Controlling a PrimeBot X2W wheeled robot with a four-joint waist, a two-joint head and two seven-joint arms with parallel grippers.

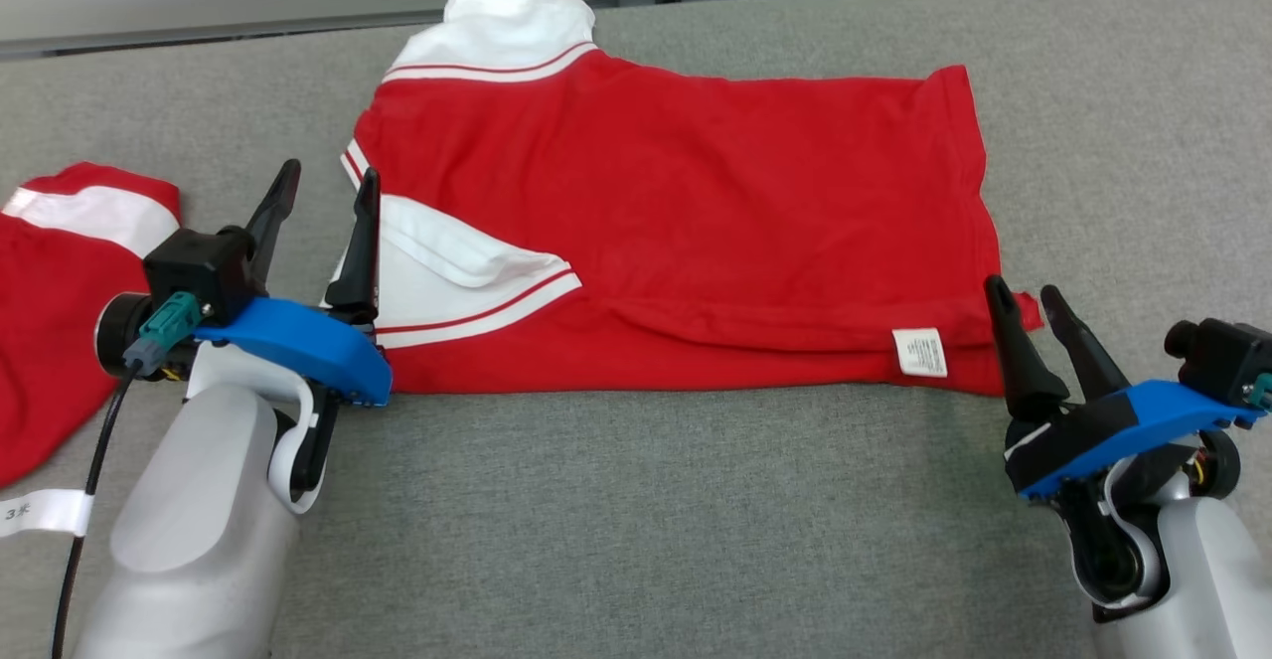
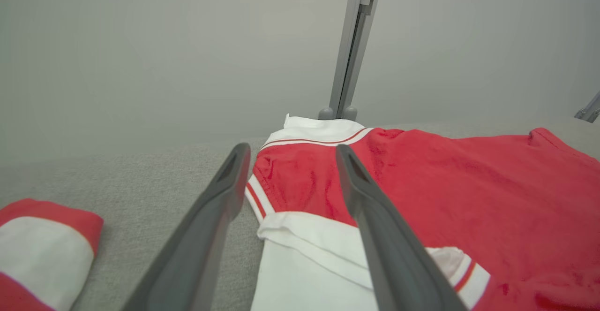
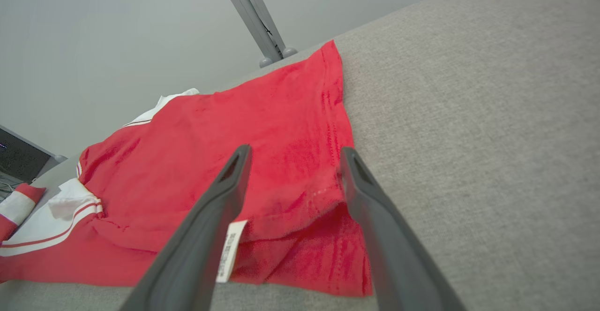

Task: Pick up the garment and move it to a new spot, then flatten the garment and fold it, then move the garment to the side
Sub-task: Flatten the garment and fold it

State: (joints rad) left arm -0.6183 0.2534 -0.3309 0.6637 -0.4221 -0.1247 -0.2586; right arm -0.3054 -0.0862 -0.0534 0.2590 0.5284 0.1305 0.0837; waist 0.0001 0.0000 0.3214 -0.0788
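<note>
Two grippers, both spread open, nothing held. L gripper (image 1: 328, 177) sat at sleeve end and R gripper (image 1: 1022, 291) at hem corner of garment (image 1: 676, 202), which lay just ahead of fingertips on grey surface (image 1: 636, 500). Judged: flattened, one fold in; further fold + move aside remaining.

Red garment (image 1: 676, 212) laid sideways on the grey desk (image 1: 636, 500)

It's red with white sleeves trimmed in thin red stripes, lying mostly flat, sleeves toward the robot's left and hem toward its right. The near sleeve (image 1: 447, 281) is folded in over the red body, and the far sleeve (image 1: 497, 33) sticks out at the back edge. The near edge looks doubled over, with a white label (image 1: 919, 352) by the hem corner.
</note>
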